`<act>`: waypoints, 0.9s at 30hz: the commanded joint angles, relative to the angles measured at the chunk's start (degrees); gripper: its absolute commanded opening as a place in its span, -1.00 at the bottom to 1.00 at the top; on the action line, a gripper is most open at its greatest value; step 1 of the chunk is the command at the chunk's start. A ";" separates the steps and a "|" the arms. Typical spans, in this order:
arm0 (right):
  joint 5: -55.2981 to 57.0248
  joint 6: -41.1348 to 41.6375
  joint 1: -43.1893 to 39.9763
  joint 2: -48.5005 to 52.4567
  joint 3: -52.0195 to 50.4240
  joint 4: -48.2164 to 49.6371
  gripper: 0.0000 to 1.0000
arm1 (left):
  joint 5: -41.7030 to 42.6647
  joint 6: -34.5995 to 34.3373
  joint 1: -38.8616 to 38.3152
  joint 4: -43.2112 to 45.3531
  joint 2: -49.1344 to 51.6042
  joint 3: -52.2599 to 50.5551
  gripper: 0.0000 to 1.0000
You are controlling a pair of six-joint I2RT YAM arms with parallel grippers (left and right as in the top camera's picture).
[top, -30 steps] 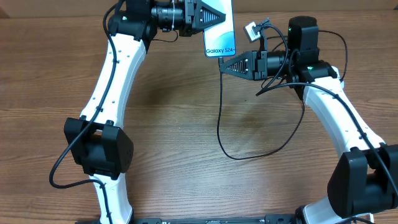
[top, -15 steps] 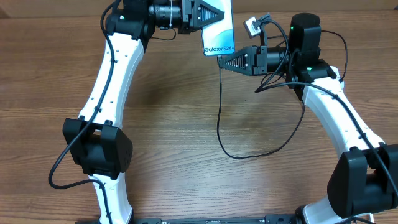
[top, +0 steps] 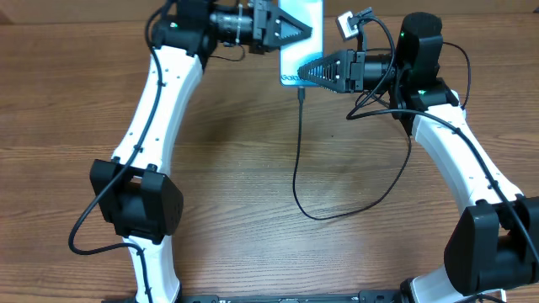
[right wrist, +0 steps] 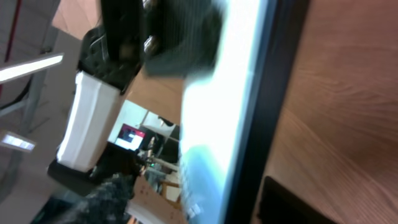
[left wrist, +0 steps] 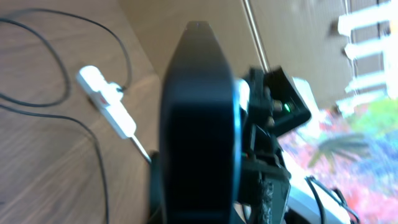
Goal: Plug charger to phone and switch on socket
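The phone [top: 291, 61] is held above the table [top: 227, 168] at the far edge, near the centre. Its light blue-teal screen is lit, and part of some dark lettering is seen at its near end. From the left wrist only a dark back and a rounded edge are shown; from the right wrist the bright screen is bordered in black and blurred. The left gripper [top: 296, 29] is clamped on the phone from the left. The right gripper [top: 307, 73] is letting go of the charger [top: 296, 164] close to its tip, at the phone's near end; whether the tip is seated cannot be told. The thin black cable is looped nearward and rightward. The white, red-marked socket [left wrist: 106, 102] is seen on the table beyond.
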 commanded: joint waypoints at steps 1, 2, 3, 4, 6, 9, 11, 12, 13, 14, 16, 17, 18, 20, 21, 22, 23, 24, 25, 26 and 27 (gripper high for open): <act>1.86 0.22 -0.48 -1.31 1.49 0.33 0.47 | 5.90 1.97 -0.55 -0.15 -1.57 0.15 -0.89; 1.86 0.22 -0.52 -1.31 1.49 0.31 0.47 | 6.54 2.10 -0.57 -0.44 -1.57 0.15 -0.89; 1.73 0.24 -0.52 -1.31 1.49 0.31 0.47 | 7.02 2.62 -0.61 -0.79 -1.57 0.15 -0.88; 1.38 0.24 -0.52 -1.31 1.49 0.31 0.44 | 7.26 3.50 -0.61 -1.07 -1.57 0.15 -0.87; 0.87 0.26 -0.52 -1.31 1.49 0.31 0.36 | 7.06 5.22 -0.63 -2.38 -1.57 0.15 -0.85; 0.02 0.28 -0.52 -1.31 1.49 0.26 -0.07 | 6.19 7.65 -0.63 -4.33 -1.57 0.15 -0.84; -0.11 0.28 -0.50 -1.31 1.49 0.26 -0.28 | 5.18 8.76 -0.63 -5.29 -1.57 0.15 -0.83; -0.11 0.28 -0.50 -1.31 1.49 0.26 -0.38 | 4.76 8.83 -0.63 -5.35 -1.53 0.15 -0.81; -0.11 0.28 -0.50 -1.31 1.49 0.26 -0.47 | 4.31 8.83 -0.63 -5.35 -1.51 0.15 -0.81; -0.11 0.28 -0.50 -1.31 1.49 0.26 -0.60 | 3.72 8.81 -0.63 -5.31 -1.51 0.15 -0.81; -0.11 0.28 -0.50 -1.31 1.49 0.22 -0.65 | 2.45 8.81 -0.63 -5.31 -1.51 0.15 -0.80; -0.11 0.28 -0.50 -1.31 1.49 -0.02 -0.65 | 1.60 8.79 -0.63 -5.29 -1.51 0.15 -0.80; -0.11 0.28 -0.50 -1.31 1.49 -0.44 -0.66 | 0.96 8.81 -0.63 -5.27 -1.49 0.15 -0.79; -0.07 0.24 -0.50 -1.31 1.49 -1.51 -0.75 | -0.35 8.81 -0.59 -5.22 -1.51 0.15 -0.78; -0.07 0.24 -0.50 -1.31 1.49 -1.81 -0.81 | -0.74 8.81 -0.59 -5.20 -1.51 0.15 -0.75; -0.07 0.24 -0.50 -1.31 1.49 -2.16 -0.92 | -1.33 8.81 -0.59 -5.20 -1.51 0.15 -0.70; -0.09 0.24 -0.50 -1.31 1.46 -2.16 -0.93 | -1.99 8.81 -0.59 -5.20 -1.49 0.15 -0.59; -0.04 0.24 -0.50 -1.31 1.46 -2.14 -0.93 | -1.99 8.81 -0.59 -5.18 -1.51 0.15 -0.58; 0.15 0.24 -0.50 -1.31 1.46 -2.14 -0.93 | -1.99 8.83 -0.59 -5.14 -1.49 0.15 -0.56; 0.33 0.24 -0.50 -1.29 1.46 -2.14 -0.93 | -1.99 9.03 -0.59 -5.03 -1.51 0.15 -0.50; 0.42 0.26 -0.50 -1.22 1.46 -2.14 -0.93 | -2.12 9.38 -0.59 -5.03 -1.51 0.15 -0.40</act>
